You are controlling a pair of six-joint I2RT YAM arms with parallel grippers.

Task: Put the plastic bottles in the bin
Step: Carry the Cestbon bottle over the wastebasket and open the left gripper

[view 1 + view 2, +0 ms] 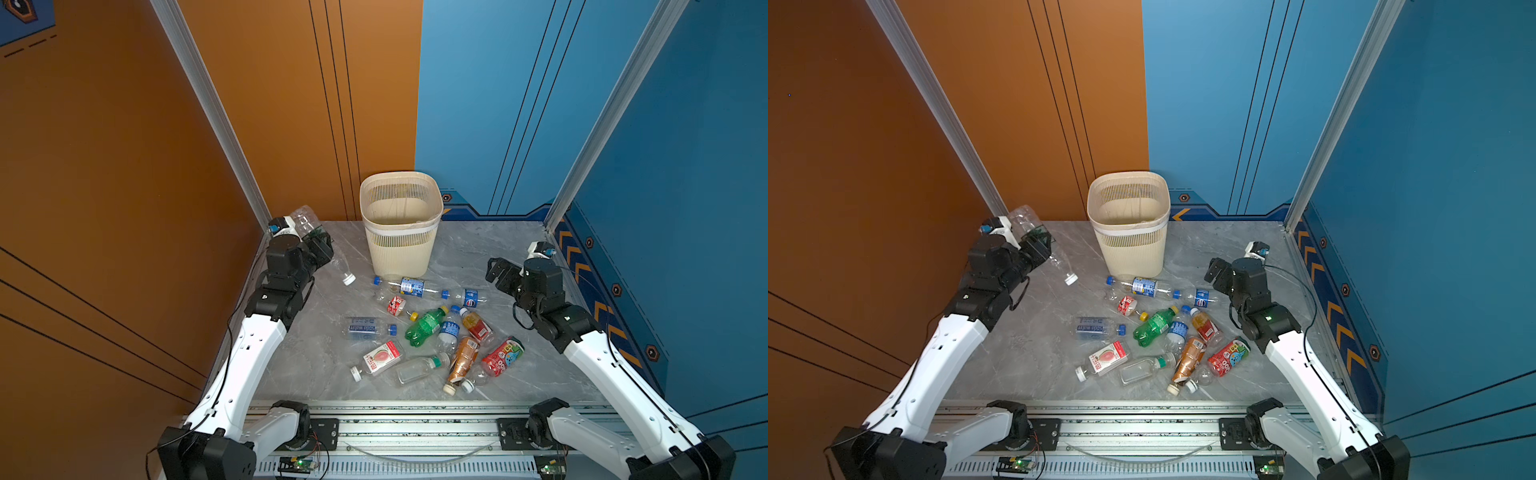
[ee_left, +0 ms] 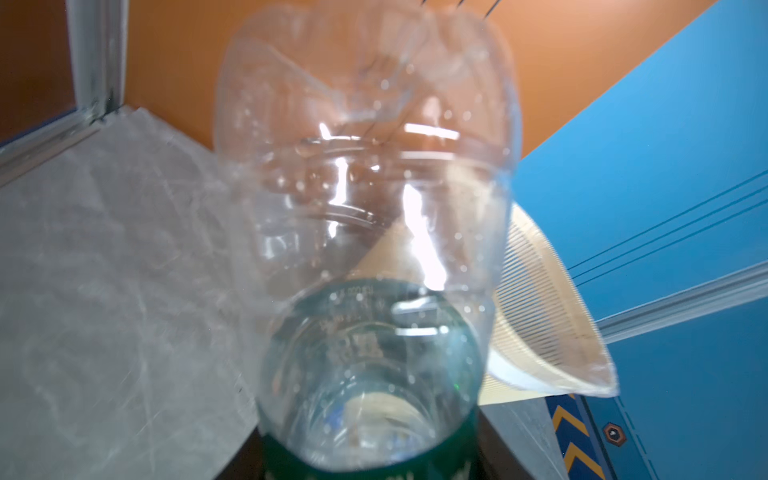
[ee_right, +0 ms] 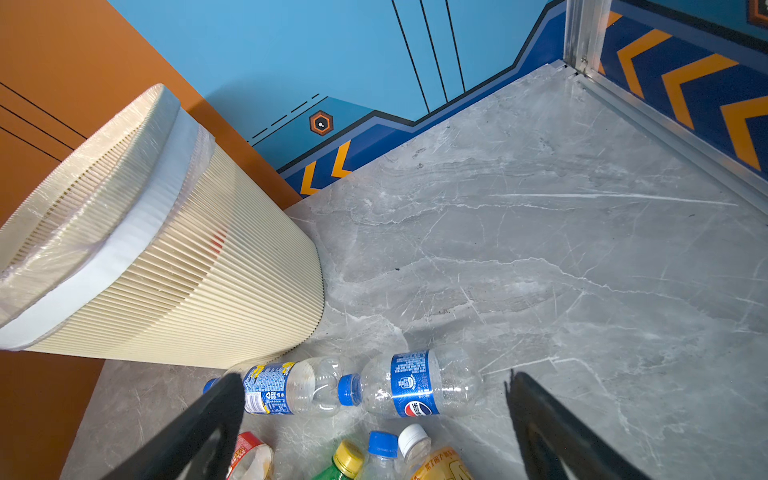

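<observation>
Lab booth: printed wall panels (image 1: 104,166), aluminium frame (image 1: 216,116).

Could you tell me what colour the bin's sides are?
The bin is cream; right wrist view.

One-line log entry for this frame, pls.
left gripper: shut on clear bottle, raised left of bin | right gripper: open, empty, by loose bottles on table | bin: upright

The bin (image 1: 401,224) stands at the back middle of the surface (image 1: 478,249), with the plastic bottles (image 1: 428,328) lying scattered in front of it. Left of the bin, a bottle (image 1: 305,222) sits in the left gripper (image 1: 322,245); the right gripper (image 1: 491,270) hangs right of them.
</observation>
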